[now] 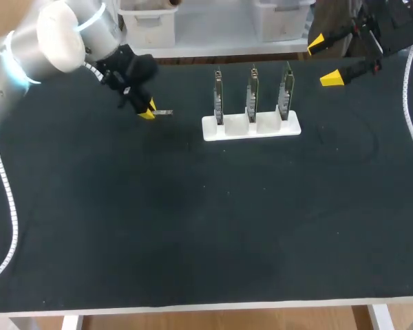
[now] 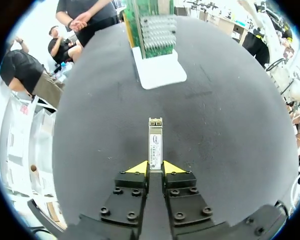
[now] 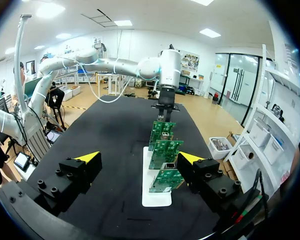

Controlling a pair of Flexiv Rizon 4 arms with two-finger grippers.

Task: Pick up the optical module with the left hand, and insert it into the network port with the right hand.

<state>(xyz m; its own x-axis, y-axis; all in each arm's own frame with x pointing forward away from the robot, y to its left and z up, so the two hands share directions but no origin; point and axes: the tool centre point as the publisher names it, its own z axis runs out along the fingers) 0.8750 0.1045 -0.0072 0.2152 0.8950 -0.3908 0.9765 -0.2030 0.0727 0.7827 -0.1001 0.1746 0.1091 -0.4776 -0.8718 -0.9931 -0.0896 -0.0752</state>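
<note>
Black surface (image 1: 193,227): module gripped at left, right pincer waiting.
Head view: the left pincer (image 1: 148,110) sits low, well apart from the white stand (image 1: 251,128) of three circuit boards (image 1: 252,93). Left wrist view: its tips clamp only the tail of the optical module (image 2: 155,145), which may pivot or slip at handover. Right wrist view: the right pincer (image 3: 139,157) stands wide apart, with the boards ahead of it. A skewed module would likely jam on insertion.

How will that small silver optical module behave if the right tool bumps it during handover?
The small silver metal optical module looks rigid and light, so it likely won't flex. The left tool pinches only its rear end, so a bump may pivot it. Its smooth casing probably slips easily.
</note>
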